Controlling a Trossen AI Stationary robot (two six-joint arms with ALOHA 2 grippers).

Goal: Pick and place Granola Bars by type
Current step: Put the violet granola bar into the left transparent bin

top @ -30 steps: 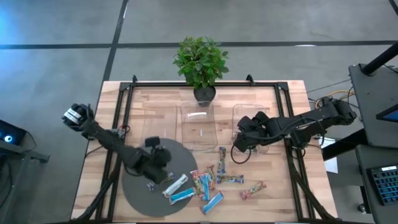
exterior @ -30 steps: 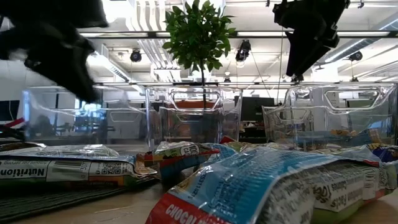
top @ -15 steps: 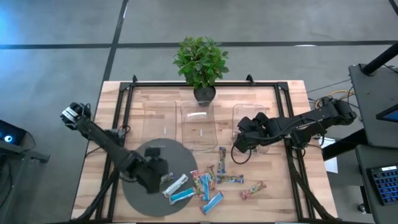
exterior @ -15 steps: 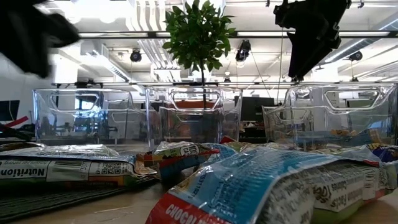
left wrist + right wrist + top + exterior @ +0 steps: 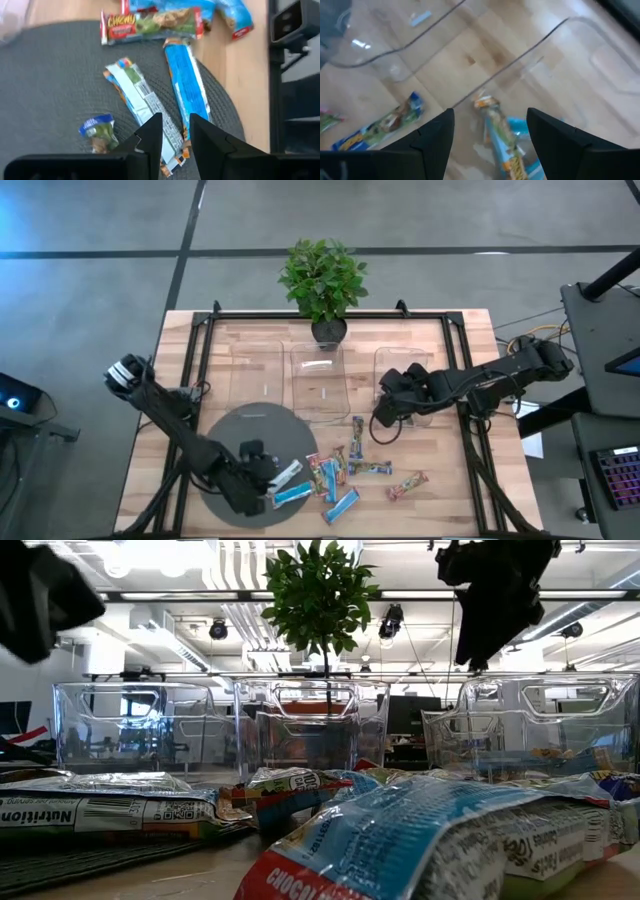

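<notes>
Comparing with a second ago, I see my left claw (image 5: 262, 480), fingers narrowly apart and empty, has swung from the mat's middle toward the worktop's near edge over a white-backed bar (image 5: 142, 100), so a pick looks imminent, while the right claw (image 5: 383, 415) waits, wide.

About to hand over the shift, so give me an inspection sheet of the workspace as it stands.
Surface: wooden table with a round grey mat at front left.
Job's things: granola bars scattered at front centre; two lie on the mat's edge, a third further in; at least two bars already in the right clear tray.
Clutter: none on the mat.
End effectors: left end effector low over the mat by a white bar, fingers narrowly apart, holding nothing; right end effector open over the right tray.
Cables: bundle at the table's right edge.
Surroundings: potted plant at the back edge; no people seen.
</notes>
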